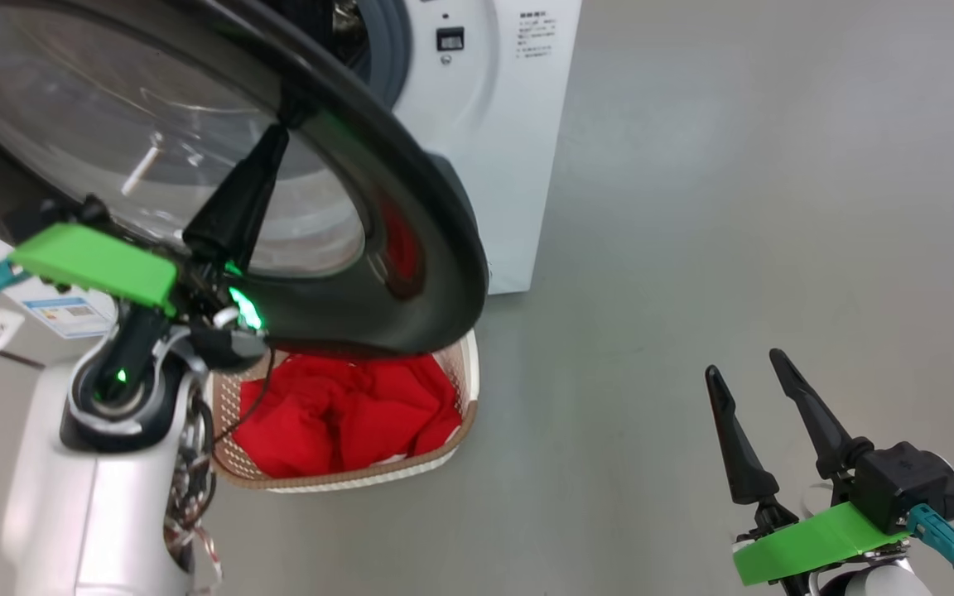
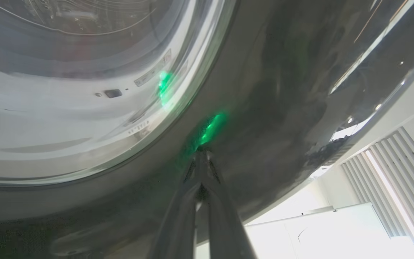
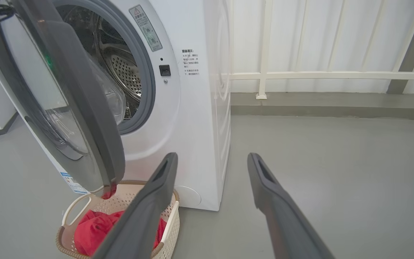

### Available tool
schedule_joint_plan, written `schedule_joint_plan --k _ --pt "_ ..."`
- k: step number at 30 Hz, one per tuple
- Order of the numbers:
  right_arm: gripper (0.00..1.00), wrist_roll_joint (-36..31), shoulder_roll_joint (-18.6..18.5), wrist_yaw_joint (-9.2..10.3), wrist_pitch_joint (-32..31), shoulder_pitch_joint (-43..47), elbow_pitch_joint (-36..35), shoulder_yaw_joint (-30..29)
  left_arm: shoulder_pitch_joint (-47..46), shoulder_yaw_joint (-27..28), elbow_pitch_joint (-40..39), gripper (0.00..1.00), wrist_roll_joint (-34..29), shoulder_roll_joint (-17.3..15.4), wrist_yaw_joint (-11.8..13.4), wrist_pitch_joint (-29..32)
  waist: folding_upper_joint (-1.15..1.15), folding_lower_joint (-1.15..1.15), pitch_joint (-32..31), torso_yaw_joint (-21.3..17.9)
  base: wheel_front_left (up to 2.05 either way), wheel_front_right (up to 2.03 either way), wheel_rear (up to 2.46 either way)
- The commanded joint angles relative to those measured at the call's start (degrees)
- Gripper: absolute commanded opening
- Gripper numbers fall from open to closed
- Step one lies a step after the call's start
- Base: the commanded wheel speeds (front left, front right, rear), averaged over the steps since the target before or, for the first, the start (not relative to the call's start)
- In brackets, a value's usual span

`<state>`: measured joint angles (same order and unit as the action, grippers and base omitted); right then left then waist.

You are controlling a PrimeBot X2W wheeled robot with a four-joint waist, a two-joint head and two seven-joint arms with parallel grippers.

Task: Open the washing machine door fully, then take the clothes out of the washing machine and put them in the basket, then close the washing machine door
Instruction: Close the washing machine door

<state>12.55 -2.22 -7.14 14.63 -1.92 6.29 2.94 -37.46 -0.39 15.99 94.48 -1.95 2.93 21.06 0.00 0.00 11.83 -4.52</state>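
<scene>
- Nearest the head camera, at lower left, rises the left arm's pale forearm (image 1: 55, 497), with a green bracket (image 1: 96, 265) on its wrist.
- From that wrist the left gripper (image 1: 285, 128) reaches up, its two dark fingers pressed together with nothing between them. In the left wrist view the joined tips (image 2: 201, 150) meet the glossy black rim, just beside the edge of the glass, where a green glow reflects.
- Just right of it, the washing machine door (image 1: 436, 248) stands swung out from the machine, partly open. Its clear bowl window (image 1: 113, 124) fills the upper left of the head view.
- Below the door's lower edge sits the basket (image 1: 470, 372) on the floor, close in front of the machine. In the right wrist view the door's bottom hangs right over its rim.
- Inside the basket lie the clothes (image 1: 344, 414), a crumpled red heap below the brown rim.
- Behind stands the washing machine (image 1: 485, 124), white; the right wrist view shows its grey rubber ring (image 3: 149, 90) and perforated steel drum (image 3: 124, 72) through the gap.
- Further right, bare grey floor (image 1: 734, 165) runs to a white railing (image 3: 318, 75).
- At lower right the right gripper (image 1: 744, 364) hangs well apart from the machine, fingers spread wide and empty.
</scene>
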Motion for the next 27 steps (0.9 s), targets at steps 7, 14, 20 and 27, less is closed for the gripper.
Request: schedule_joint_plan --k 7,14,20,27 --pt "1.0 -0.6 -0.7 -0.35 0.4 -2.6 -1.8 1.4 -7.1 1.5 3.5 0.0 -2.2 -1.6 -2.4 -2.1 0.0 0.0 2.8 -1.8 0.0 0.0 0.0" --pt "1.0 -0.4 -0.7 -0.35 0.4 -3.1 -1.9 1.7 -10.8 1.8 6.9 0.0 -2.8 -1.8 -3.9 -2.9 0.0 0.0 4.2 -2.7 0.0 0.0 0.0" --pt "1.0 -0.3 -0.7 -0.35 0.4 -3.5 -1.9 2.0 -13.2 1.7 9.5 0.0 -3.3 -2.0 -4.7 -3.2 0.0 0.0 4.9 -3.5 0.0 0.0 0.0" --pt "1.0 -0.1 -0.7 -0.35 0.4 -3.8 -2.1 2.4 -15.4 2.2 11.9 0.0 -3.6 -2.5 -5.4 -3.5 0.0 0.0 6.1 -4.3 0.0 0.0 0.0"
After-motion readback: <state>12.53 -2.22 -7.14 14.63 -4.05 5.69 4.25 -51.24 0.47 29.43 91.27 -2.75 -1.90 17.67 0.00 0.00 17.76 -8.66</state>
